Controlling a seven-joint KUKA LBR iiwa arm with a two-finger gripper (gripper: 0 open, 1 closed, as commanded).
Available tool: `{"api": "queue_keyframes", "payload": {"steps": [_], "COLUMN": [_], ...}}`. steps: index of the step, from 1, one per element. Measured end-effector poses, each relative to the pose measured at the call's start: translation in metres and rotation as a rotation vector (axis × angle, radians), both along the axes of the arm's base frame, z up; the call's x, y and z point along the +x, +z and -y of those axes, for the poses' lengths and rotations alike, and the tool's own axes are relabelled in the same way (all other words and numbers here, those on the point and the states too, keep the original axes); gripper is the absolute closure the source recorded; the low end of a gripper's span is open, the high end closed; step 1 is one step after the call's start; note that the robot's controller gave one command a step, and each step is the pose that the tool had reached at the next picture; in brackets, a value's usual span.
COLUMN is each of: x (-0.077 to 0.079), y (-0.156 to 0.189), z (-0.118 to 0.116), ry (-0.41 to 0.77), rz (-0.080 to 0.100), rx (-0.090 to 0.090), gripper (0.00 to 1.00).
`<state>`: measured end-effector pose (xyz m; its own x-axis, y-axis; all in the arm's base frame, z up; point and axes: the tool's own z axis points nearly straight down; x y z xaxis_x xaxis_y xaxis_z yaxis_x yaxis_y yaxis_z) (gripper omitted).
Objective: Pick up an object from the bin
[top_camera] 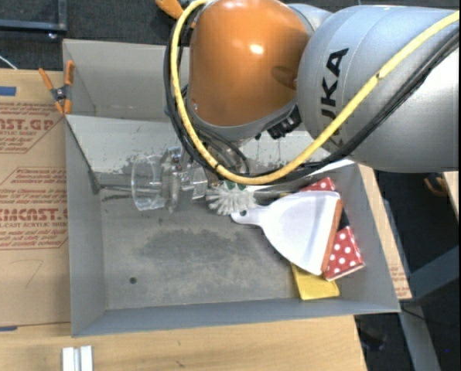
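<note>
The one arm is reaching in from the right, its orange cover hanging over the far middle of the grey bin. On the bin's right side one white dustpan is lying flat, its handle pointing left. One red piece with white dots is sticking out from under the dustpan's right edge, and one yellow pad is showing at its near edge. One clear glass is sitting at the far left of the floor, well apart from that heap. One white brush head is lying between the glass and the dustpan, touching the dustpan's handle end. The gripper is hanging below the orange cover, right over the middle of the glass and left of the brush. How far open it is, and whether it is gripping the glass, cannot be told. The near left floor is lying bare.
</note>
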<state>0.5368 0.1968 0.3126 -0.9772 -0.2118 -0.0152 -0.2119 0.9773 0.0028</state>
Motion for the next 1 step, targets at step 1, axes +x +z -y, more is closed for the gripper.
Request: {"api": "queue_keyframes", "payload": {"steps": [1], "x": [0.0122], "y": [-0.0037], "z": [0.0430], "ry": [0.166], "rz": [-0.006], "rx": [-0.004], "gripper": [1.00]}}
